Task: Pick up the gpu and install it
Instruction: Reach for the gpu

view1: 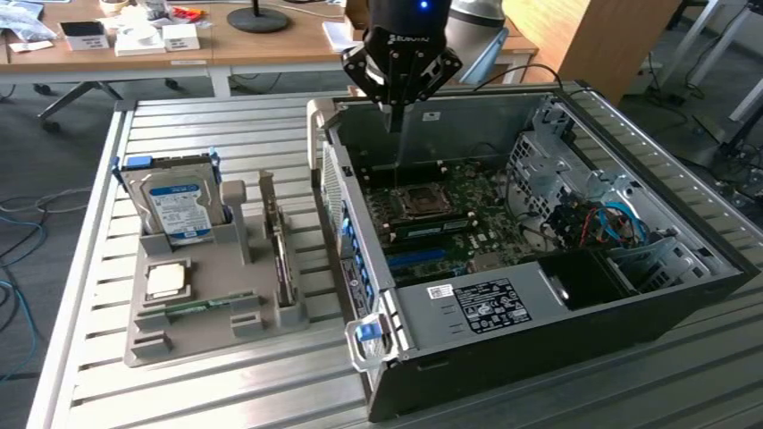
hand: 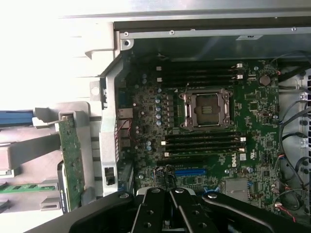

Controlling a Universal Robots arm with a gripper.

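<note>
Exterior view: gpu (view1: 281,246) stands on edge in the holder (view1: 197,344), lower left of the frame, not yet picked up. Gripper (view1: 394,121) is closed and empty, above the open case (view1: 537,357), upper centre. Pickup and installation both remain.

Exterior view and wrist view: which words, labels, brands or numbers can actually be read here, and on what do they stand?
No text can be read for sure.
White lettering on the gripper: blurred.
Blue-white label on the hard drive: print too small.
Black-and-white label on the power supply: print too small.
White logo on the motherboard: blurred.
</note>
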